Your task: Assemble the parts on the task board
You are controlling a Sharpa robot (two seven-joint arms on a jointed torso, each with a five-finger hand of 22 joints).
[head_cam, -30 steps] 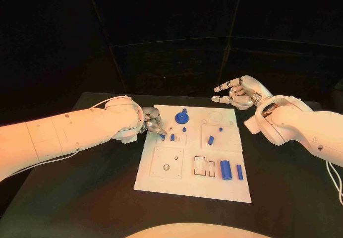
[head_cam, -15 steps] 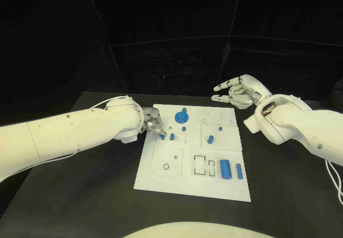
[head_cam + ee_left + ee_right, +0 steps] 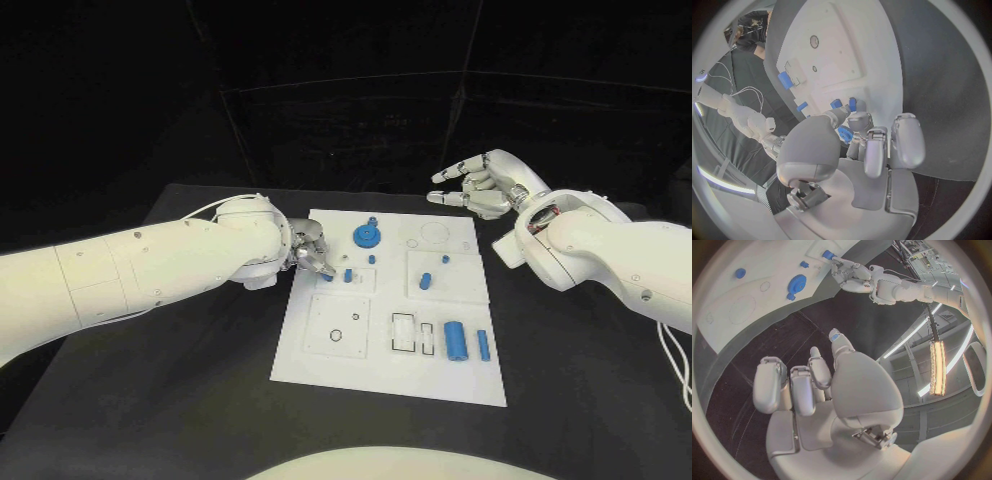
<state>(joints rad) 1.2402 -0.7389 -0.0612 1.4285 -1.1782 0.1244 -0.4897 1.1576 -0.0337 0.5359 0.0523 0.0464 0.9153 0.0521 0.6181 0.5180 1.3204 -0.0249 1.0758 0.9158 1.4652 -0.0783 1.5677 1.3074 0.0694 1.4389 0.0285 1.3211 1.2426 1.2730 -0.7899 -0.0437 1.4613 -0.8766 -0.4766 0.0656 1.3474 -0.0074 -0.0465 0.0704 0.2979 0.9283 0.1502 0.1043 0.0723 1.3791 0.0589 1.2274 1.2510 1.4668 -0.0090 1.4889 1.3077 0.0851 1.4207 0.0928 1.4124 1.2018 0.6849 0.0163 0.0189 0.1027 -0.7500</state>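
- Your left hand (image 3: 306,250) sits at the task board's (image 3: 387,380) left edge, fingertips pinching a small blue part (image 3: 835,103) just over the board.
- A second small part (image 3: 348,276) stands just beside it, toward the board's middle.
- Your right hand (image 3: 483,187) hovers empty, fingers loosely spread, past the far corner above the desk (image 3: 144,400); the left is nearer.

Overhead light falls evenly on the flat white rectangular task board (image 3: 389,340); the surroundings beyond it are dark. Wrist views bend the board's straight edges. Long bright ceiling lamps (image 3: 936,367) glare.
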